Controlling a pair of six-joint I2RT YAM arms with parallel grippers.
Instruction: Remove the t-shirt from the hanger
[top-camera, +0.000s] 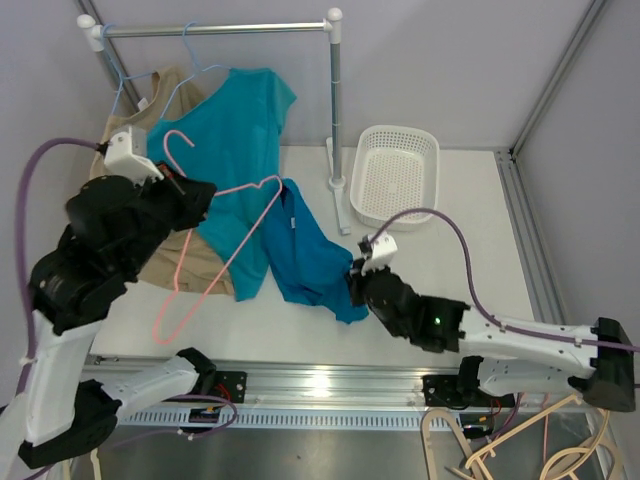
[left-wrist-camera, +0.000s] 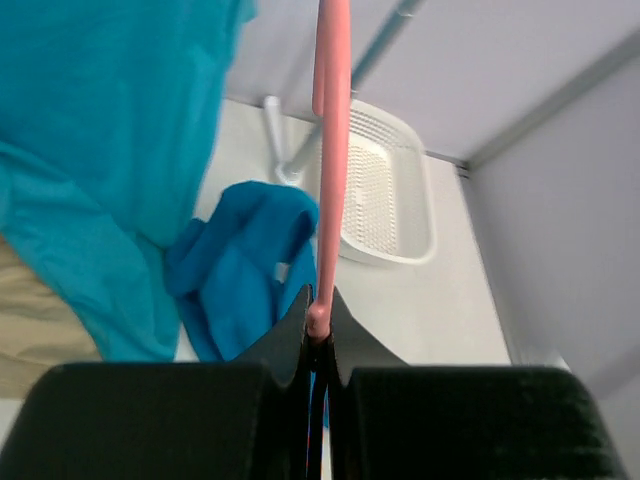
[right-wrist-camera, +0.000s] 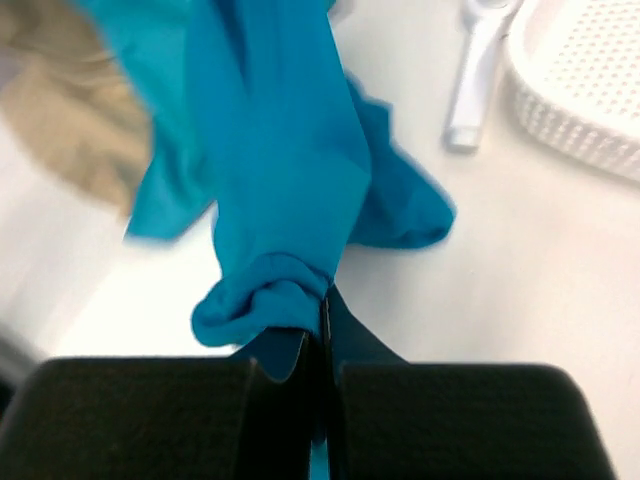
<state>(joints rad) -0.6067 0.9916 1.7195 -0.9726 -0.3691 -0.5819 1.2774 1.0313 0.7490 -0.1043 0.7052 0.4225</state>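
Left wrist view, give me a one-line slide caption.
Left gripper shut on the pink hanger, with the darker blue t-shirt bunched beyond it.

Worktop (top-camera: 450, 290): white, matte. Walls (top-camera: 450, 60): pale grey panels, back & both sides; alu. frame strut (top-camera: 557, 75) at far-right corner. Clothes rack (top-camera: 336, 100): metal rail, white fittings, far-left. Alu. rail (top-camera: 330, 383) along near edge. Light even, diffuse.

At 12 o'clock, rack (top-camera: 215, 29) at the far edge of the table (top-camera: 450, 270), two hung garments (top-camera: 235, 130) below its rail toward 11. At 2 o'clock, basket (top-camera: 397, 172), right of the rack's post. At 9 o'clock, left gripper (left-wrist-camera: 318, 335) clamped on hanger (left-wrist-camera: 331, 150). From centre toward 5 o'clock, t-shirt (top-camera: 310, 255) above the table, near end pinched in right gripper (right-wrist-camera: 322, 320).
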